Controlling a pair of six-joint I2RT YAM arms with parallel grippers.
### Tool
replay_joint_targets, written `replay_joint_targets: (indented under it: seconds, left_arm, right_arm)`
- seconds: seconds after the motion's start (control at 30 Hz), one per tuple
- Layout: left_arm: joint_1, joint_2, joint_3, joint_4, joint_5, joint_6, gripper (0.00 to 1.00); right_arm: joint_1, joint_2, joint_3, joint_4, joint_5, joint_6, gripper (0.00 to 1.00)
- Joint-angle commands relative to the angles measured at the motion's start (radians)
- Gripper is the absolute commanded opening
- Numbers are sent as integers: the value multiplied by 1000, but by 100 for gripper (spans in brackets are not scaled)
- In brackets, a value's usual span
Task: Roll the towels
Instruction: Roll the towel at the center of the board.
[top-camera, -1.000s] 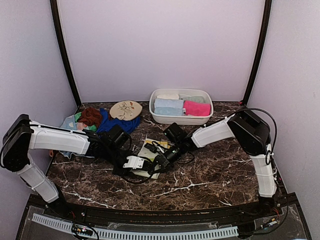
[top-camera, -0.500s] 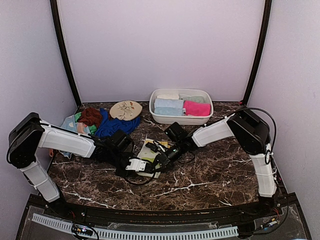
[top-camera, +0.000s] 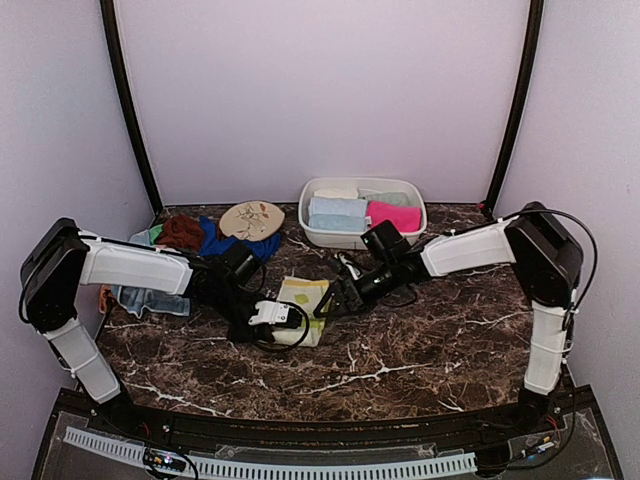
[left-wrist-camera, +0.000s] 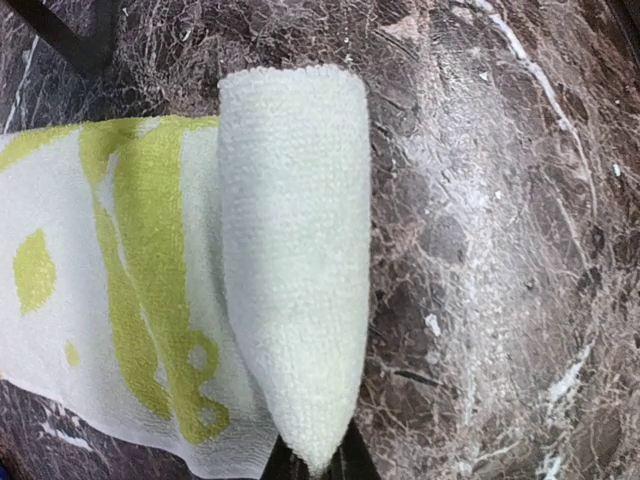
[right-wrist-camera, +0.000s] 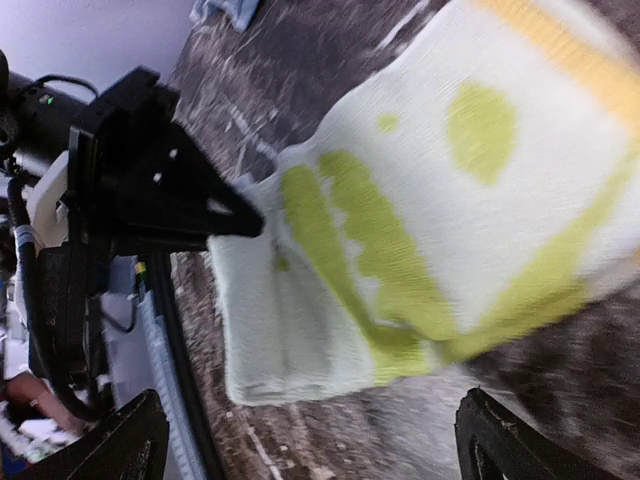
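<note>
Yellow-green towel (top-camera: 303, 297) lies in the middle of the marble table (top-camera: 430, 330), one end turned over into a loose roll.
The left gripper (top-camera: 272, 316) is clamped on that rolled end. The right gripper (top-camera: 337, 299) is at the towel's opposite side, fingers spread wide. More towels (top-camera: 365, 213) sit in the white basin (top-camera: 360, 241) behind.

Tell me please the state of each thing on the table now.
yellow-green towel: one edge rolled over, rest flat
left gripper: shut on the rolled edge
right gripper: open, holds nothing
basin: holds rolled towels
towel pile: crumpled, unrolled
</note>
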Motion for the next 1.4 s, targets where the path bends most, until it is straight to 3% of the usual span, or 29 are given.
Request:
replay_joint_targets:
  seconds: [0.0,0.13,0.2,0.27,0.4,0.47,0.53,0.6,0.73,0.9,1.0,1.37]
  left_arm:
    - [18,3,47,-198,124,-34,0]
    - [22,20,77,-257,166,-33,0]
    - [23,33,91,-285,181,-31,0]
    - [23,52,113,-324,197,-26,0]
    - [23,89,153,-390,218,-27,0]
    - [23,96,159,-400,227,-31,0]
    - [23,107,170,-416,243,-32,0]
    - [23,130,192,-445,257,-34,0]
    - [42,198,263,-525,311,-37,0]
    - [95,303,354,-622,392,-47,0]
    - [112,340,380,-649,403,-50,0]
    - [123,403,419,-693,381,-44,0]
  right_arm:
    - [-34,-174,-87,-3,387,-86,100]
    - [-57,-377,-220,65,769,-55,100]
    - [-108,-484,-326,195,812,40,100]
    - [-170,-535,-408,304,755,112,100]
    - [-243,-512,-518,526,357,125,100]
    - [-162,-559,-560,535,405,14,93]
    - [-18,-613,-529,406,687,-180,85]
    - [90,-656,-530,356,849,-291,75]
    - [344,-726,-606,378,1089,-521,73]
    - [636,-583,-557,341,1402,-753,70]
    - [734,-435,-506,371,1478,-885,68]
    - [748,-114,-400,716,1474,-1291,61]
